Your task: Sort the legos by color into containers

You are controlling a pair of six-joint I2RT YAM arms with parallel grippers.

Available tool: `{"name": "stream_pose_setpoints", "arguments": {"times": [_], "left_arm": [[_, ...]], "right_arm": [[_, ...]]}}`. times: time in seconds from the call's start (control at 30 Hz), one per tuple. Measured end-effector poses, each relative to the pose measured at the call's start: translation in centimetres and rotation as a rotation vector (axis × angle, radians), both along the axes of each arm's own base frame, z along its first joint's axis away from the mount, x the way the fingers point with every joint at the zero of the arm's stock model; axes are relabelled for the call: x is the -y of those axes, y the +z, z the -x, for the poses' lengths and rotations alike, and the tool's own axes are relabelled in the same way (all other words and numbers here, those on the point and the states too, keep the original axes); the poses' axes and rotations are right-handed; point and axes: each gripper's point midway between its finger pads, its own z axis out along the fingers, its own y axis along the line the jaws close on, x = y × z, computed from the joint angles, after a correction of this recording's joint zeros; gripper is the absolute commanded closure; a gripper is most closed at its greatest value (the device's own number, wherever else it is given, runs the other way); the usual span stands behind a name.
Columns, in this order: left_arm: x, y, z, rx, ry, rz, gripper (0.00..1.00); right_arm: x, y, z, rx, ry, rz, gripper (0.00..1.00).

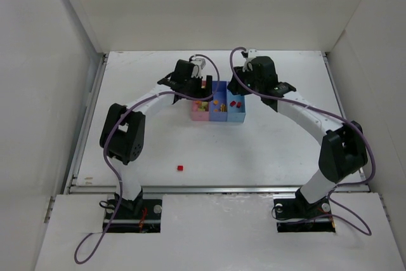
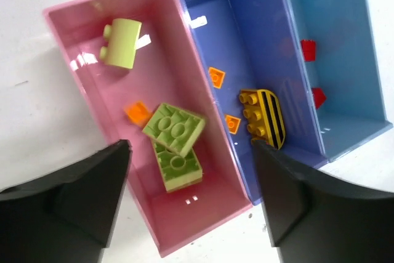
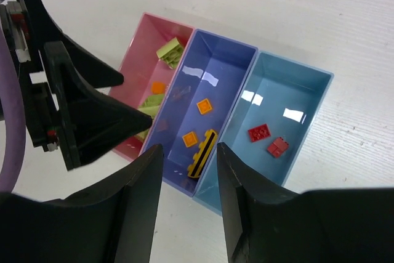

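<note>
The tray of three joined bins, pink (image 1: 198, 117), blue-violet (image 1: 219, 87) and light blue (image 1: 237, 117), stands mid-table. In the left wrist view the pink bin (image 2: 184, 214) holds three yellow-green bricks (image 2: 174, 129) and an orange one (image 2: 137, 112). The blue-violet bin (image 2: 246, 41) holds two orange tiles (image 2: 216, 76) and a yellow black-striped brick (image 2: 263, 117). The light blue bin (image 2: 345, 72) holds two red bricks (image 2: 308, 50). My left gripper (image 2: 191, 152) hovers open and empty over the pink bin. My right gripper (image 3: 189, 149) hovers open and empty above the tray's far end. One red lego (image 1: 180, 168) lies on the table.
White walls close in the table on the left, right and back. The left arm (image 1: 124, 134) and right arm (image 1: 342, 150) arch in from the near edge. The left gripper's black body (image 3: 80, 115) shows beside the pink bin in the right wrist view.
</note>
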Motion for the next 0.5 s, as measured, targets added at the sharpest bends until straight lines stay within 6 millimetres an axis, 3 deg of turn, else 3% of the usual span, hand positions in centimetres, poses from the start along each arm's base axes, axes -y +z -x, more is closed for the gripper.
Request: {"name": "stream_pose_setpoints", "arguments": {"times": [0.3, 0.4, 0.5], "left_arm": [[0.4, 1.4, -0.2, 0.004, -0.006, 0.005, 0.09], [0.6, 3.4, -0.7, 0.028, -0.006, 0.018, 0.09], [0.9, 7.1, -1.1, 0.079, -0.008, 0.044, 0.09]], "right_arm": [[0.5, 0.1, 0.7, 0.004, 0.023, 0.043, 0.53], [0.9, 1.2, 1.5, 0.044, 0.040, 0.097, 0.47], [0.0, 3.3, 3.7, 0.128, 0.107, 0.143, 0.37]]}}
